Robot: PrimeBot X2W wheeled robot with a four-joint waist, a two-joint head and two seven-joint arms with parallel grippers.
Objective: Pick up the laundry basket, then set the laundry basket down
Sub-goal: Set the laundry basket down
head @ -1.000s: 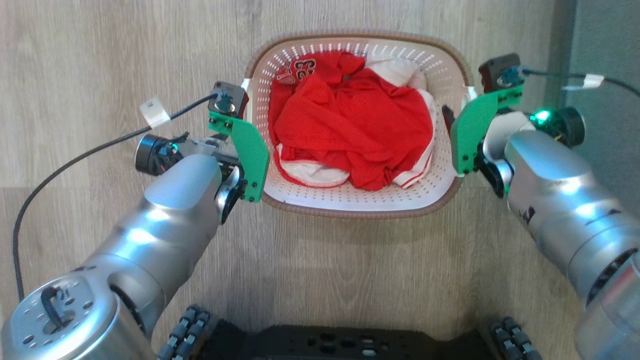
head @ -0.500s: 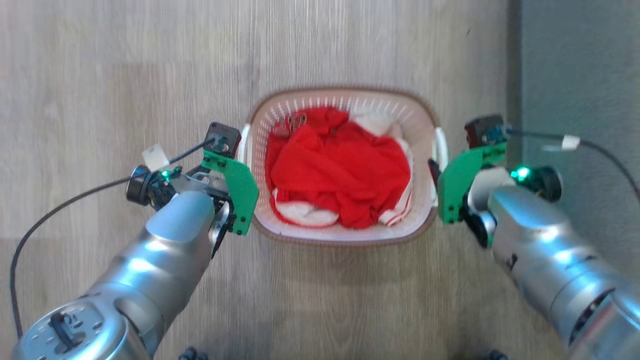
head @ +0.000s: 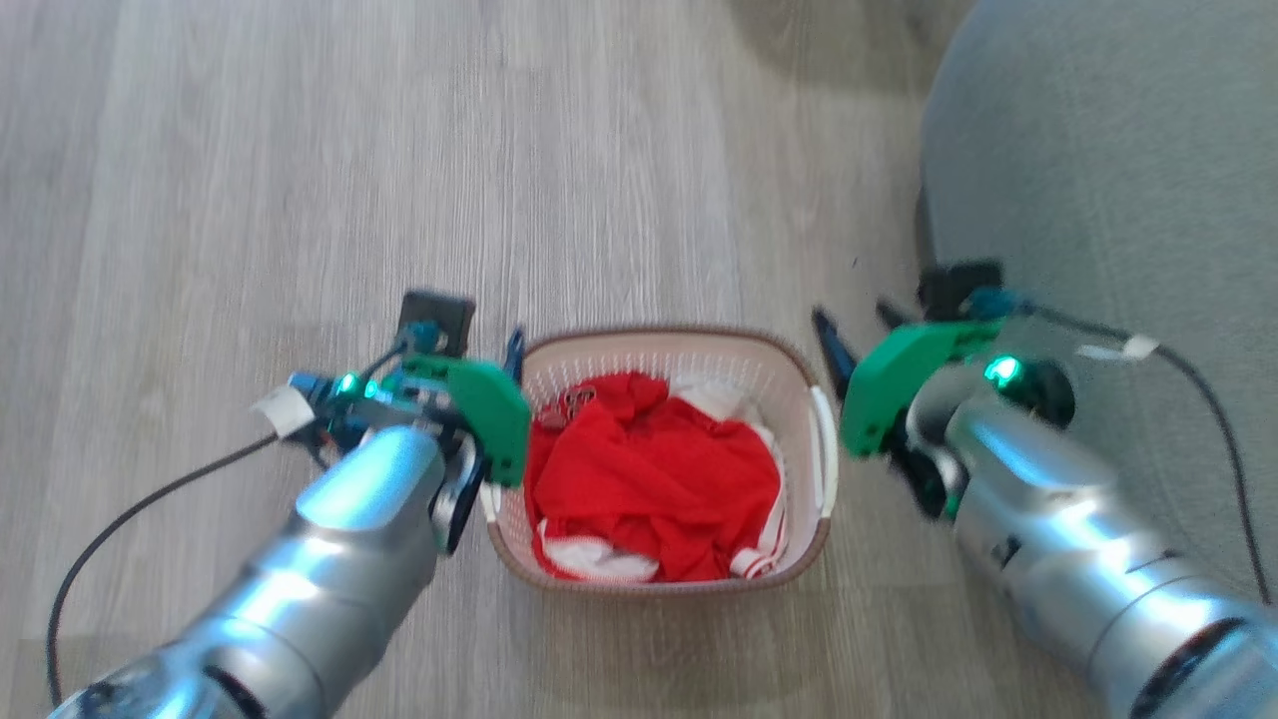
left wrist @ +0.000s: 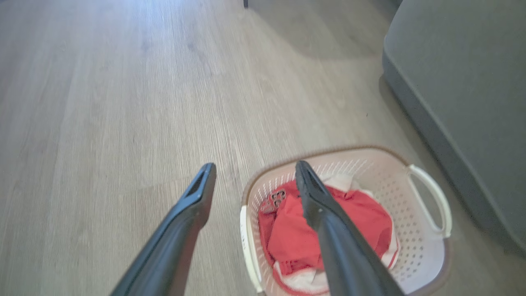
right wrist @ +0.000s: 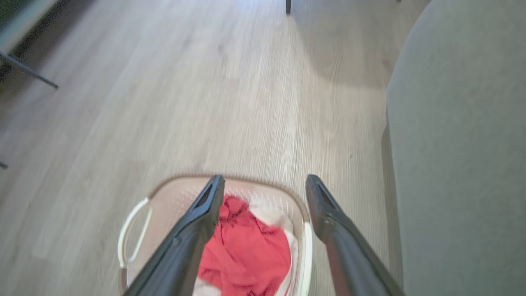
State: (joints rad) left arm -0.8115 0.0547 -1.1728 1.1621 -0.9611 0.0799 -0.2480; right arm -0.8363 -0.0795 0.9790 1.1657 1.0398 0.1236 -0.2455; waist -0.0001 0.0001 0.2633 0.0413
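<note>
Wood-look pale plank floor (head: pixel 300 200) all round. The left gripper (left wrist: pixel 254 168), two long dark fingers on a silver arm, is spread wide with nothing in it. In the left wrist view one finger hangs over bare floor and the other over the laundry, so it lines up across the basket's left white handle (left wrist: pixel 246 242), apparently above it, no contact seen.

The small rounded-rectangular white perforated plastic laundry basket with brown woven-look rim (head: pixel 699 359) sits flat on the floor between both arms, upright. Crumpled red-and-white clothing (head: pixel 649 479) is piled inside, below the rim.

The right gripper (right wrist: pixel 265 181), same dark fingers, is also wide apart and empty. It lines up over the right white handle (right wrist: pixel 308 255), one finger over the clothes and one outside.

This mirrored pose is part of both arms rising away from the basket, which is already set down. A grey fabric-covered piece of furniture with a rounded edge (head: pixel 1098 200) stands just right of the right arm, near the basket, so there is little room on that side.
</note>
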